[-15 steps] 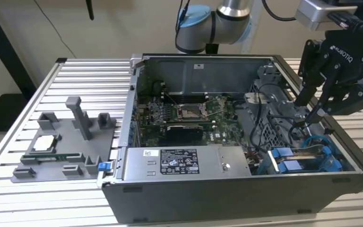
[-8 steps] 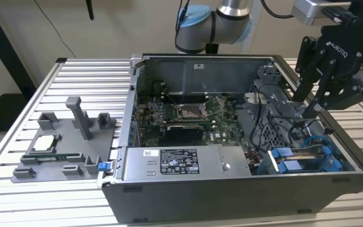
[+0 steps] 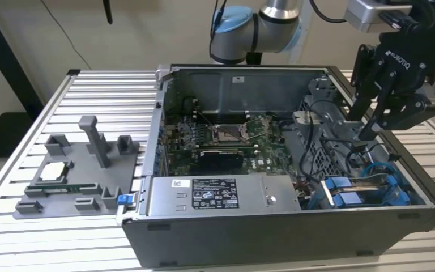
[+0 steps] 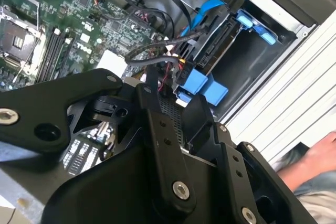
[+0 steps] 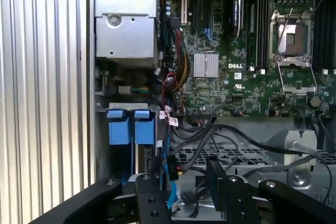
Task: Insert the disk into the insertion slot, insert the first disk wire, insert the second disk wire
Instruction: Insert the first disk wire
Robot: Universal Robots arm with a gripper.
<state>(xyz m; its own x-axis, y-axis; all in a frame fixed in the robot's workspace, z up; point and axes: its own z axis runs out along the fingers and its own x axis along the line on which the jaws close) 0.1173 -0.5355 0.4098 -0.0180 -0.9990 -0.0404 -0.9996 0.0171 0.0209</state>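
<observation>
Disk (image 3: 351, 197) is seated in the cage (image 3: 325, 156), 4 o'clock in the case (image 3: 278, 232), blue tabs out. Gripper (image 5: 182, 177) hangs just over the wires (image 5: 231, 135), fingers apart, nothing clamped. Risk: a finger hooks a loose loop and tugs a plug crooked

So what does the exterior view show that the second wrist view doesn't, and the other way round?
The exterior view takes in the robot arm's joint above the whole open computer case, plus a grey fixture carrying a small chip at the exterior view's left. The second wrist view, close up, catches what looks like a person's hand beside the case. Both share the black pincer, the green motherboard and the blue disk carriers.
</observation>
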